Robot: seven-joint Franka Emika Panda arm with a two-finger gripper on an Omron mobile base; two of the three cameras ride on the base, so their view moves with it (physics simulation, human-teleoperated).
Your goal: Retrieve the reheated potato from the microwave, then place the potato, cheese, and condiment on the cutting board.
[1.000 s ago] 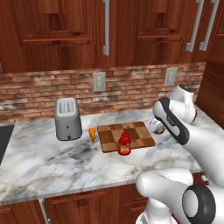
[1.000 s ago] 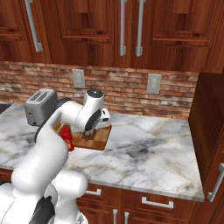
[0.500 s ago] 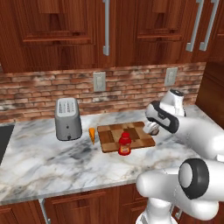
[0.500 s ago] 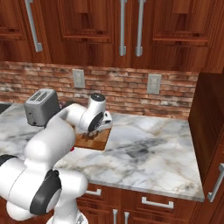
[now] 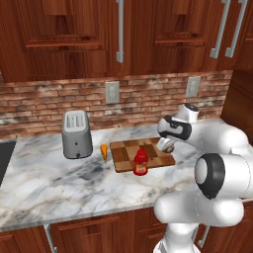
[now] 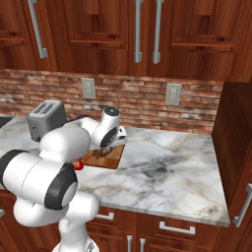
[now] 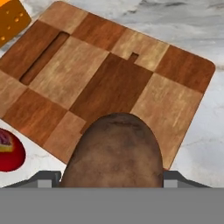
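Arm posture first: your white arm bends out over the marble counter (image 5: pixel 59 183), its hand turned down above the right end of the cutting board (image 5: pixel 123 158). The gripper (image 5: pixel 166 146) stands wide around the potato (image 7: pixel 114 151), which sits between the jaws; you cannot tell from these views whether the potato touches the board or hangs just above it.

In the hand view the potato is a rounded brown lump with a mottled, faintly creased skin, covering the board's near edge. The board shows its checker of light and dark blocks with a dark slot toward the left.

The condiment (image 5: pixel 141 162), a squat red bottle, stands at the board's near edge, left of the gripper. The cheese (image 5: pixel 104 152), an orange wedge, stands on the counter just left of the board, between it and the silver toaster (image 5: pixel 76 134).

Compared with 1 second ago, you will see the hand has dropped lower and closer to the board, and the arm's elbow has swung further into the foreground. The bottle, cheese and board sit where they were.
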